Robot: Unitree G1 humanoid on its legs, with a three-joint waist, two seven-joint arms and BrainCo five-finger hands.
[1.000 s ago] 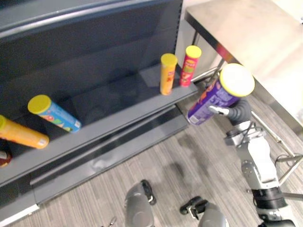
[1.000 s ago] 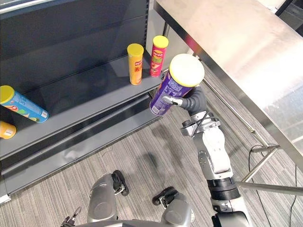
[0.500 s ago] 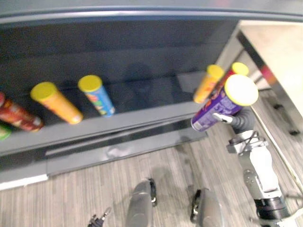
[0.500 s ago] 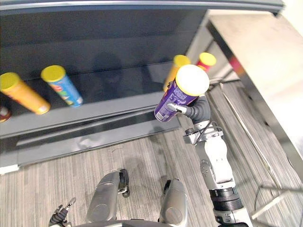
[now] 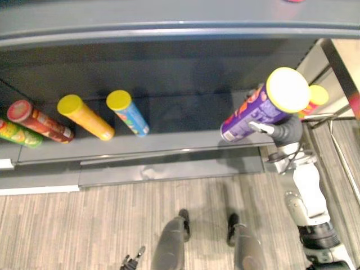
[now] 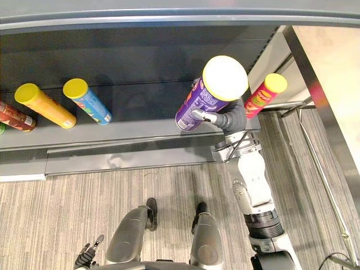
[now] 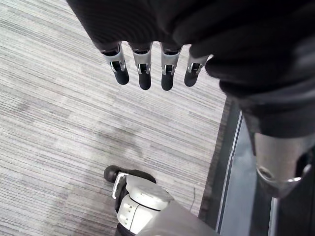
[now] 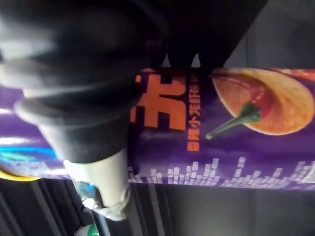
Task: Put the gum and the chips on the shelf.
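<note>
Swinging round over the last second, the head camera now faces the shelf squarely, so most of the shift is the view's own. Measured against the shelf, though, the purple chips can has travelled from off the right end, over the floor, in to the front edge. Nearest, the left hand (image 7: 144,69) hangs above the floor with fingers straight and slack, carrying nothing. Further out, the right hand (image 6: 233,121) is wrapped round the purple chips can (image 6: 197,101) about its middle. The can is tilted, its pale lid up toward the camera and its base aimed at the shelf (image 6: 140,135) near the right end. The base looks to be over the front edge, but I cannot tell whether it touches the board. I judge the chips step close to done: lower the can, stand it up, let go. The gum is still to do, and I cannot pick it out among the things here. Beyond, a red can (image 6: 261,95) with a yellow lid seems to stand just beside the held one. Well apart toward the left end come a blue can (image 6: 89,102), an orange can (image 6: 45,106), a dark red can (image 6: 14,117) and a green can (image 5: 19,134). Every can is lidded, so its contents are hidden.
</note>
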